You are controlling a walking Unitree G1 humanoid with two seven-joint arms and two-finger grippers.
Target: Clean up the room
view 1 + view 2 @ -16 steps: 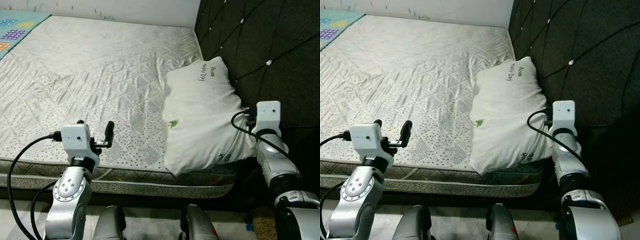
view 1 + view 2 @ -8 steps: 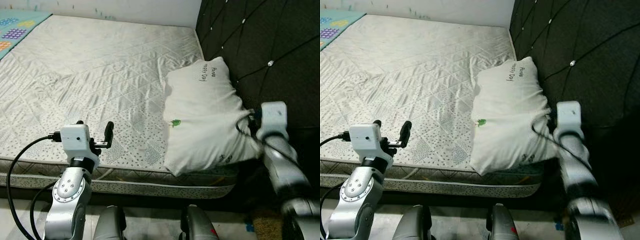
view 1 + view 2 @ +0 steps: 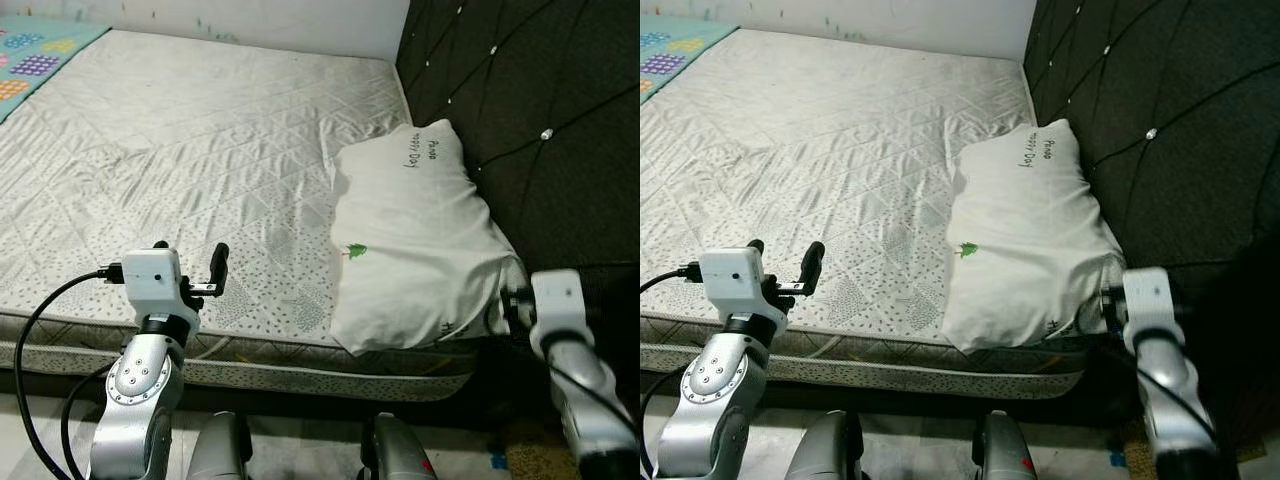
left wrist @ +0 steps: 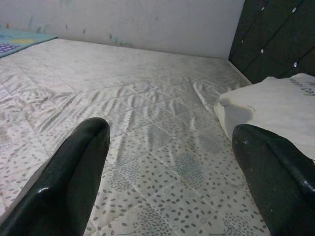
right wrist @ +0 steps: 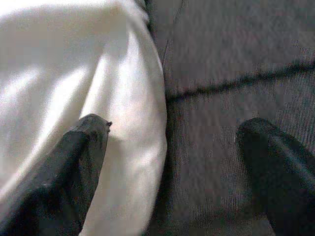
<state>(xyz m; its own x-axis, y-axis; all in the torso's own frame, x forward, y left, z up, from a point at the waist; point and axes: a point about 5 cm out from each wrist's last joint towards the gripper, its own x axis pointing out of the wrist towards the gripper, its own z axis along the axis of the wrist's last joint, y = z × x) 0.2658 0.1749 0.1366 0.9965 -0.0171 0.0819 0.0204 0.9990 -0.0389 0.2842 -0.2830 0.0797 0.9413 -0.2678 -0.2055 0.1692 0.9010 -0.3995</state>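
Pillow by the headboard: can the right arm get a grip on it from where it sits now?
Probably yes. The right gripper is open at the pillow's near corner, one finger against the fabric; the headboard close beside it leaves little room.

Even, soft light falls on the mattress (image 3: 200,150), bright without glare, and the pillow (image 3: 420,240) reads near-white beside the dim, dark headboard (image 3: 540,110). A deep shadow lies below the mattress edge. The right arm (image 3: 575,360) near the pillow's corner is smeared by motion blur. In the right wrist view the pillow is overexposed and soft, the picture grainy.
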